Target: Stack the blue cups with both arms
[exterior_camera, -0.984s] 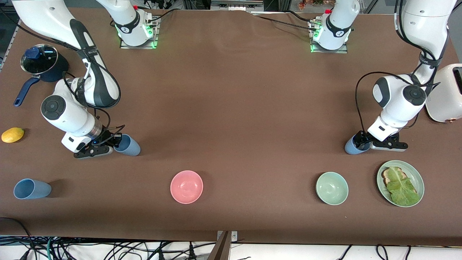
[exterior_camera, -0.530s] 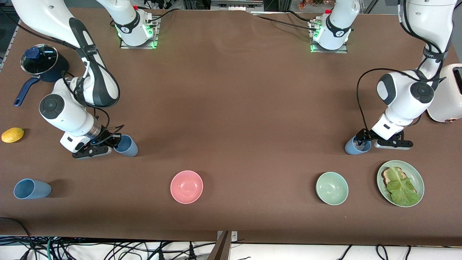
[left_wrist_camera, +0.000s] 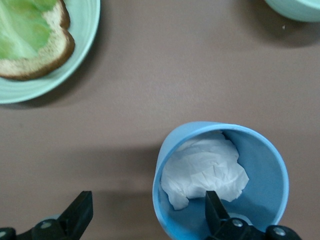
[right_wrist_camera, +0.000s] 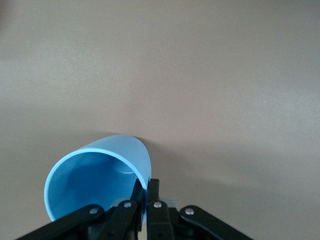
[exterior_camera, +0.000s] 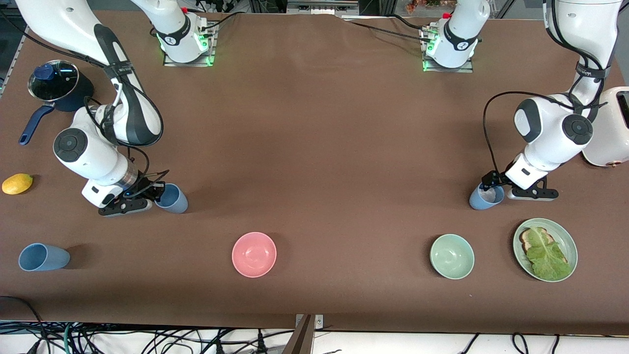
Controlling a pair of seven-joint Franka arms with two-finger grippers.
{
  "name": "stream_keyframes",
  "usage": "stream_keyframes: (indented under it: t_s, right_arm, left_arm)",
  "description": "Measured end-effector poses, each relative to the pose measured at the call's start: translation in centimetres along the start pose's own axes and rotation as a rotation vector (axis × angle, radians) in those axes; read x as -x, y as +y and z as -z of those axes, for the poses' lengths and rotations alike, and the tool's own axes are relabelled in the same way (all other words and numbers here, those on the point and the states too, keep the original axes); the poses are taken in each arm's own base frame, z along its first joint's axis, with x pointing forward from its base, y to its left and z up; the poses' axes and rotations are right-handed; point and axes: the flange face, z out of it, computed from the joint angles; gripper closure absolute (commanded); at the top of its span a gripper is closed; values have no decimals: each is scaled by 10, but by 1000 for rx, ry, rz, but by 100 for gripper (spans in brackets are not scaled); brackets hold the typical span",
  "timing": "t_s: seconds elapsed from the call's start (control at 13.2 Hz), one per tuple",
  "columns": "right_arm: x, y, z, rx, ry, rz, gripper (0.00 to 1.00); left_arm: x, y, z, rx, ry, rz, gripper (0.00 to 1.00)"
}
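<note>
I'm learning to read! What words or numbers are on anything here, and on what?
No words or numbers here can be read.
Right arm: small print on its black strap, too small to read.
Left arm: small print on its black strap too, too small to read.
Robot bases: a round black sign on each, not readable.
Cups, bowls, plate, toaster, pot: no writing shows.

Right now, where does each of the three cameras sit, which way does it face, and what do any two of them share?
Front view: high across the table, facing both arm bases; shows right gripper shut on a light-blue plastic cup, left gripper open astride another blue cup.
Left wrist view: looks down at the left gripper, paper-filled cup, pale green plate.
Right wrist view: looks down past the pinching right gripper at its cup.
Shared: each wrist's cup also appears in front.
</note>
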Motion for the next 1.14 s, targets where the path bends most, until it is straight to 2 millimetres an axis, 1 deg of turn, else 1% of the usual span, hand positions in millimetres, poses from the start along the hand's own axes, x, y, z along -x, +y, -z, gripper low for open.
stream_keyframes:
  t_s: [0.23,0.61,0.98,1.14]
  right_arm:
    - [-2,-1,3,0,5,1,100]
    - [-3,-1,9,0,10,3,100]
    - [-3,-1,13,1,11,3,100]
    - [-3,-1,12,1,11,3,100]
  left_arm:
    - [1,1,2,13,-17,12,1]
    - [-14,0,25,20,-7,13,1]
    - [-21,-1,33,18,9,13,1]
    - [-24,-3,37,16,19,14,5]
